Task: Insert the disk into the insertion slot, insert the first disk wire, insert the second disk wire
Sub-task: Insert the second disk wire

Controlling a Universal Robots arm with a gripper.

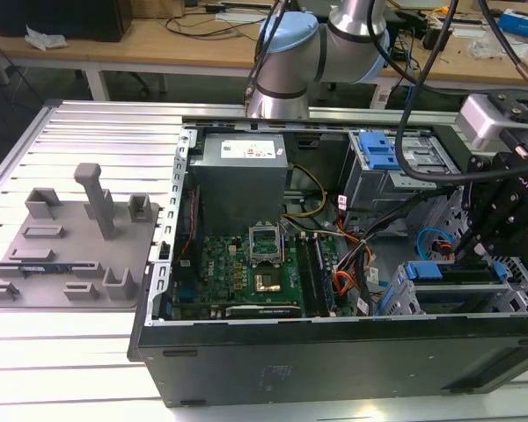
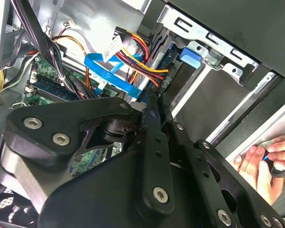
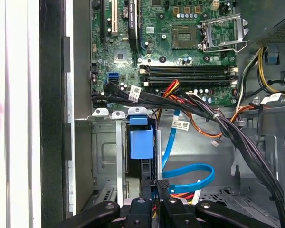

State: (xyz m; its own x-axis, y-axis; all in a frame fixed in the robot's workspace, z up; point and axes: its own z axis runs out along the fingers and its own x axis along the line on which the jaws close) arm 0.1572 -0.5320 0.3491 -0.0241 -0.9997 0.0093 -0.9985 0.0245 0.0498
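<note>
The disk sits edge-on inside the insertion slot (image 3: 104, 156), a grey metal cage at the case's front corner. Its blue carrier tab (image 3: 141, 142) stands at the cage mouth, also seen as the blue carrier (image 1: 422, 271) in the exterior view. The second disk wire (image 3: 192, 173), a light-blue flat cable (image 2: 109, 66), loops beside the cage and ends at my fingertips. My gripper (image 3: 157, 186) reaches down behind the disk with its fingers (image 2: 147, 118) close together on the blue cable's end. A red, yellow and black wire bundle (image 2: 140, 59) runs to the same spot.
The motherboard (image 3: 180, 42) lies beyond the cage, crossed by thick black cable bundles (image 3: 228, 128). A second cage with a blue latch (image 1: 378, 149) stands at the back. A person's hand (image 2: 259, 164) holds a small tool outside the case. A grey fixture plate (image 1: 70, 246) lies at the exterior view's left.
</note>
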